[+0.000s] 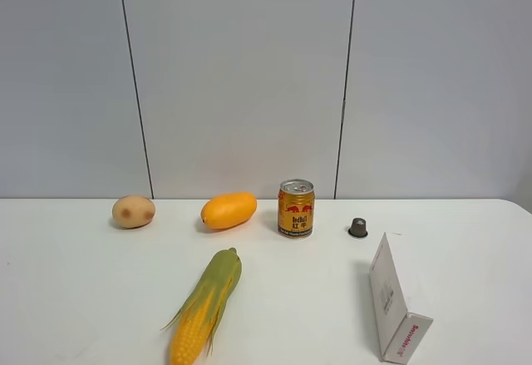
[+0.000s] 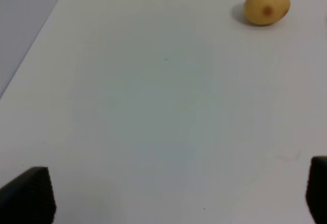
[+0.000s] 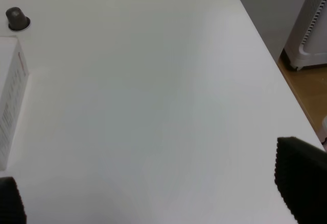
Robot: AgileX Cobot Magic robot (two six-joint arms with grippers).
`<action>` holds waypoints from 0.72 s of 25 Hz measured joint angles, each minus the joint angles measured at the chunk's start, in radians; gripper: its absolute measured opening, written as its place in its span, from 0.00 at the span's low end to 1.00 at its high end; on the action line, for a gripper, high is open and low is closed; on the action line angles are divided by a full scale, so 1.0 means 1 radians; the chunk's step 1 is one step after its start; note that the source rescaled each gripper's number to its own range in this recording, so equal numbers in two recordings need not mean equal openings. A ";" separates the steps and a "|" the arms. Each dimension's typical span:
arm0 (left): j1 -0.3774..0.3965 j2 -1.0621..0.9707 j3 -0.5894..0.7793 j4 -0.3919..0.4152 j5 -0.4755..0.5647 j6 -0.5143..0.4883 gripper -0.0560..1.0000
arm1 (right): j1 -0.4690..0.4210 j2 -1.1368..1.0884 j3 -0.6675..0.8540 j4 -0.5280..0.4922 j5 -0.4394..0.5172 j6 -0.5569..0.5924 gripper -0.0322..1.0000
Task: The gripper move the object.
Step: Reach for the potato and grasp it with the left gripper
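The object, a tan potato-like lump point(image 1: 134, 212) with reddish-brown blotches, lies on the white table point(image 1: 75, 298) at the back left. It also shows in the left wrist view point(image 2: 266, 7), far from my left gripper point(image 2: 179, 193). That gripper is open and empty; only its two black fingertips point(image 2: 28, 193) show at the frame's edge. My right gripper point(image 3: 153, 193) is open and empty over bare table; both black fingertips show. Neither gripper shows in the exterior view.
An orange mango point(image 1: 229, 210), a gold drink can point(image 1: 296, 209) and a small dark capsule point(image 1: 358, 228) stand in the back row. A corn cob point(image 1: 204, 307) lies in front. A white box point(image 1: 395, 303) stands at the right front, also in the right wrist view point(image 3: 10, 96).
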 joint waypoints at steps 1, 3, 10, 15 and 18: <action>0.000 0.000 0.000 0.000 0.000 0.000 1.00 | 0.000 0.000 0.000 0.000 0.000 0.000 1.00; 0.000 0.000 0.000 0.000 0.000 0.000 1.00 | 0.000 0.000 0.000 0.000 0.000 0.000 1.00; 0.000 0.000 0.000 0.000 0.000 0.000 1.00 | 0.000 0.000 0.000 0.000 0.000 0.000 1.00; 0.000 0.000 0.000 0.000 0.000 0.000 1.00 | 0.000 0.000 0.000 0.000 0.000 0.000 1.00; 0.000 0.000 0.000 -0.006 0.000 0.009 1.00 | 0.000 0.000 0.000 0.000 0.000 0.000 1.00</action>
